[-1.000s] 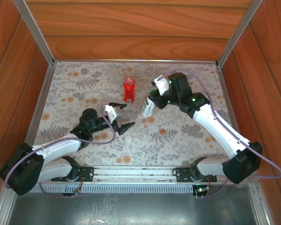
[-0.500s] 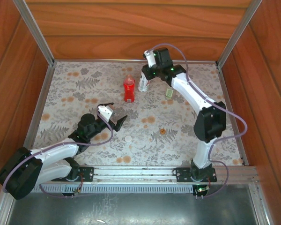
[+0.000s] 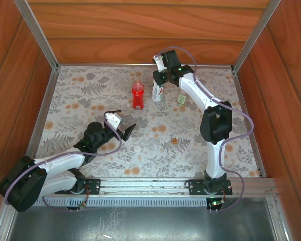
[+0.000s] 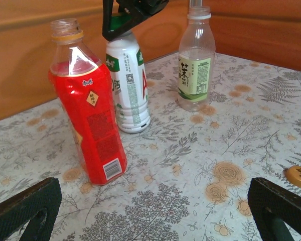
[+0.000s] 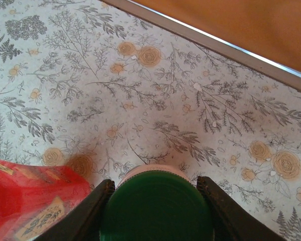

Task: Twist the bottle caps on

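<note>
Now | 3 bottles, far centre: red bottle [image 4: 93,128], white-labelled bottle [image 4: 129,88], clear bottle [image 4: 195,68] | 3 caps: green cap [image 5: 156,208] clenched by right gripper [image 5: 154,193]; white cap [image 3: 136,148], orange cap [image 3: 174,141] loose, nearer | left gripper [image 3: 126,119] released | floral cloth [image 3: 80,100], wooden walls [image 3: 140,35]

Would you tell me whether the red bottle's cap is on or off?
Off: the red bottle stands with a bare, open threaded neck.

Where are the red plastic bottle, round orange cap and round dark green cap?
red plastic bottle [image 4: 96,131]: left wrist view, label.
round orange cap [image 4: 297,176]: left wrist view, top face.
round dark green cap [image 5: 157,211]: right wrist view, top face.
</note>
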Robot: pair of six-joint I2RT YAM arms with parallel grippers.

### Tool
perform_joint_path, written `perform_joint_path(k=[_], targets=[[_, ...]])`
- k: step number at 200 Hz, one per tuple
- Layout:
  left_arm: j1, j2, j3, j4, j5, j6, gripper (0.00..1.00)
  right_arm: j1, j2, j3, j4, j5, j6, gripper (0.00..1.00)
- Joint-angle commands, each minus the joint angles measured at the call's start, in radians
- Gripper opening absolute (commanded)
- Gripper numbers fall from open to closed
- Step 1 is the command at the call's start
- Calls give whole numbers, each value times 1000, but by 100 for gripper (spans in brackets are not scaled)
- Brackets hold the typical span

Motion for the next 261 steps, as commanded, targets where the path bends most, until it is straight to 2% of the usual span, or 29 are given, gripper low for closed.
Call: perform_joint_path(k=[1,38,61,75,93,107,115,120,165,183,206,261], targets=[[1,13,5,6,1,-10,100,-8,14,28,-19,-10,-8,42],[14,82,54,4,-2,-31,100,-9,22,42,-37,-12,-10,54],[17,144,102,3,-49,-37,100,-8,5,58,-53,-16,-11,62],[16,197,149,5,-105,-48,100,-8,-24,54,-49,-23,-13,67],[10,280,210,12,-172,-64,100,-6,-73,35,-41,-37,-11,83],[5,342,248,38,-239,-79,100,0,-122,-7,-15,-41,-10,90],[6,373,264,61,-271,-84,100,4,-153,-35,1,-43,-10,90],[5,393,274,76,-285,-85,100,5,-172,-56,9,-43,-10,95],[-8,536,363,168,-393,-17,100,14,-373,-261,90,-55,8,96],[-10,585,383,205,-356,-2,100,14,-453,-324,100,-54,10,97],[-31,638,415,221,-351,11,100,14,-507,-359,76,-46,13,97],[-38,769,530,301,-426,-32,100,14,-604,-445,113,-59,30,97]])
